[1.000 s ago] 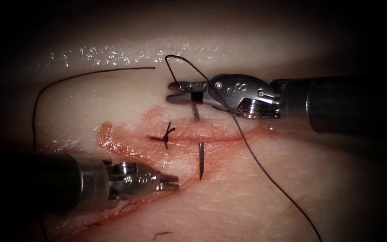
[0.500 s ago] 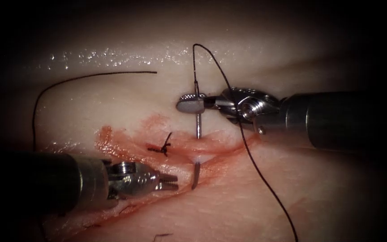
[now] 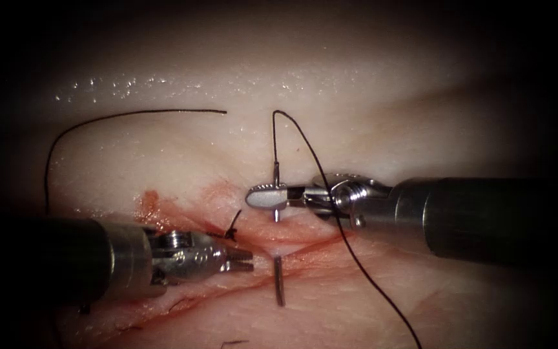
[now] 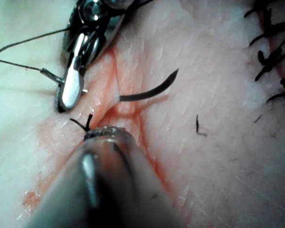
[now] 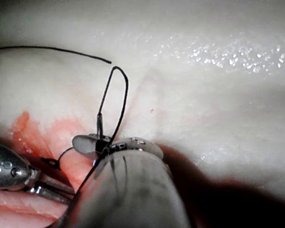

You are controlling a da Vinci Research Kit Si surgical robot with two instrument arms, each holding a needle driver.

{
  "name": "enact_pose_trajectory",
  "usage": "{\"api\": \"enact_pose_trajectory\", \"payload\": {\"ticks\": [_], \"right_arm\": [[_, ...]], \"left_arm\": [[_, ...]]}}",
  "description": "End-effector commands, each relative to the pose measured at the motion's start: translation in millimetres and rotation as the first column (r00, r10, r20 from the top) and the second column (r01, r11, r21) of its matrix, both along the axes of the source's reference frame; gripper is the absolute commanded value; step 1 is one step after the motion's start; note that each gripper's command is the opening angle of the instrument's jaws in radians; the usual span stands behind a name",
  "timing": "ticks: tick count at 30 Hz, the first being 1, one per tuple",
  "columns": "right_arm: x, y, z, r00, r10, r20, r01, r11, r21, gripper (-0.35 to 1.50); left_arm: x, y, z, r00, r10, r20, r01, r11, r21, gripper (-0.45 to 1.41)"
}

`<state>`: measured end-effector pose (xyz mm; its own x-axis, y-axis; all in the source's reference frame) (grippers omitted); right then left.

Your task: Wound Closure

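Observation:
My right tool comes in from the right, jaws shut on the curved needle close to its tail, just beyond the cut. The needle runs down into the tissue under the cut. Its pointed end stands out of the tissue on the near side, also seen as a dark curve. Dark thread loops up from the needle's tail and trails off past the right tool. My left tool lies left of the pointed end, jaws slightly open, holding nothing.
A tied knot sits on the cut just left of the needle. A loose thread arcs over the far left tissue. Red fluid stains the tissue around the cut. Earlier stitches lie further along.
The right tool has rolled its wrist and come down toward the cut with the needle. Less needle shows above the cut, and the pointed end stands lower on the near side. The left tool barely moved.

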<state>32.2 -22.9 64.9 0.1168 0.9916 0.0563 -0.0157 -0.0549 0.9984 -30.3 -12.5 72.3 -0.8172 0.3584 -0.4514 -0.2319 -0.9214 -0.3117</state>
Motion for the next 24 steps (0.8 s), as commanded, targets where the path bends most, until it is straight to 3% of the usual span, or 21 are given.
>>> {"api": "enact_pose_trajectory", "payload": {"ticks": [1, 6, 7, 8, 9, 10, 11, 13, 18, 19, 24], "right_arm": [[0.7, -0.2, -0.7, 1.000, -0.001, -0.001, 0.001, 1.000, 0.005, -0.35], [0.6, 1.2, -1.3, 0.998, 0.068, 0.015, -0.068, 0.997, -0.033, -0.35], [0.5, 2.6, -1.2, 0.992, 0.121, -0.034, -0.125, 0.976, -0.179, -0.15], [0.5, 2.6, -1.2, 0.992, 0.121, -0.034, -0.125, 0.976, -0.179, -0.15], [0.3, 3.2, -1.1, 0.987, 0.153, -0.048, -0.159, 0.965, -0.209, 0.27], [-0.2, 4.6, -0.8, 0.973, 0.221, -0.059, -0.229, 0.929, -0.292, 1.11], [-0.2, 4.6, -0.8, 0.973, 0.221, -0.059, -0.229, 0.929, -0.292, 1.11], [-1.6, 6.8, -0.2, 0.952, 0.304, -0.044, -0.297, 0.873, -0.388, 1.43], [-4.9, 8.5, 0.5, 0.923, 0.380, -0.070, -0.373, 0.831, -0.413, 1.47], [-7.0, 9.1, 0.9, 0.914, 0.398, -0.077, -0.393, 0.822, -0.413, 1.47], [-11.1, 9.4, 1.6, 0.907, 0.415, -0.075, -0.405, 0.808, -0.427, 1.45]], "left_arm": [[-0.6, -0.1, 0.6, 1.000, 0.001, 0.002, -0.001, 1.000, 0.000, 0.20], [-0.5, -0.2, 0.6, 1.000, 0.001, 0.002, -0.001, 1.000, 0.000, 0.20], [-0.5, -0.3, 0.5, 1.000, 0.001, 0.002, -0.001, 1.000, 0.000, 0.20], [-0.5, -0.3, 0.5, 1.000, 0.001, 0.002, -0.001, 1.000, 0.000, 0.20], [-0.5, -0.4, 0.4, 1.000, 0.001, 0.002, -0.001, 1.000, 0.001, 0.20], [-0.4, -0.5, 0.2, 1.000, 0.021, 0.005, -0.021, 1.000, -0.013, 0.20], [-0.4, -0.5, 0.2, 1.000, 0.021, 0.005, -0.021, 1.000, -0.013, 0.20], [-0.2, -1.0, -0.3, 0.997, 0.051, 0.053, -0.047, 0.997, -0.066, 0.20], [0.0, -1.4, -0.9, 0.981, 0.109, 0.161, -0.085, 0.986, -0.147, 0.25], [-0.1, -1.6, -1.1, 0.971, 0.140, 0.195, -0.103, 0.977, -0.187, 0.29], [-0.5, -1.4, -1.0, 0.951, 0.186, 0.245, -0.116, 0.955, -0.273, 0.42]]}}
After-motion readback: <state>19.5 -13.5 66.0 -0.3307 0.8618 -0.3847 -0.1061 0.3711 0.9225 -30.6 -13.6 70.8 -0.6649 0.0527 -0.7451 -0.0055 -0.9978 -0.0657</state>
